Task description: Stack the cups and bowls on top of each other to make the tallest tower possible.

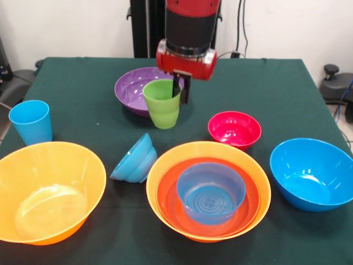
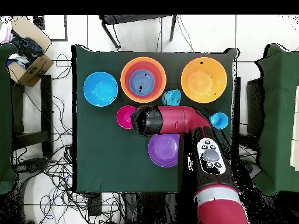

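End effector (image 1: 181, 88) gripping green cup (image 1: 162, 104) rim, beside purple bowl (image 1: 132, 88)

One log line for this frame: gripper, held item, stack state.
gripper: shut on green cup rim | cup: beside purple bowl | stack: orange bowl, red-orange, blue nested

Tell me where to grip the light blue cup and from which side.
Grip the light blue cup by its rim wall, coming straight down from above: it stands upright, mouth open, alone near the table edge, so one finger can go inside and one outside.
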